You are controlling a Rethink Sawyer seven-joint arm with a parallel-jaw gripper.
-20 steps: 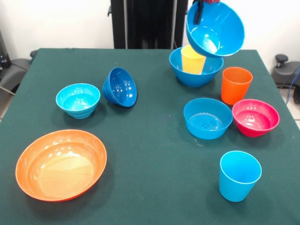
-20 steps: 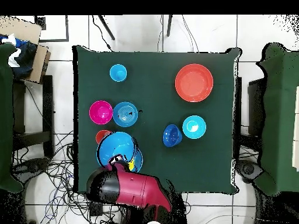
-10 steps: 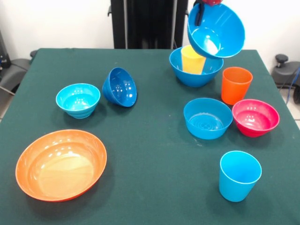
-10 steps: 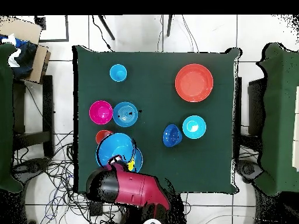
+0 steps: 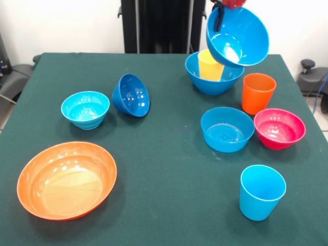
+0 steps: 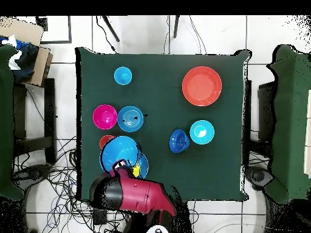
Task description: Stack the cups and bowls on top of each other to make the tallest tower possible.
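We see the tool (image 5: 219, 11) only at the top edge of the front view, a dark finger clamped on the rim of a large glossy blue plastic bowl (image 5: 238, 36). That bowl hangs tilted in the air, its opening turned toward the camera, above a second large blue bowl (image 5: 213, 73) resting on the green cloth surface (image 5: 164, 154). A yellow plastic tumbler (image 5: 210, 65) stands inside that lower bowl, partly covered by the lifted one. Most of the tool is cut off, so we can't see its other finger.

From overhead, the red arm (image 6: 133, 195) hides the tool, and the lifted bowl (image 6: 119, 153) covers most of the lower bowl and yellow cup; only slivers show.

The orange plastic tumbler (image 5: 258, 93) stands upright just beside the lower bowl. Nearer the camera sit a medium light blue bowl (image 5: 227, 129) and a magenta-red small bowl (image 5: 279, 128), close together. A light blue tumbler (image 5: 262, 191) stands alone at the near edge. A small dark blue bowl (image 5: 131, 95) is tipped on its side beside an upright cyan small bowl (image 5: 85, 109). A wide shallow orange bowl (image 5: 66, 180) sits at the near left.
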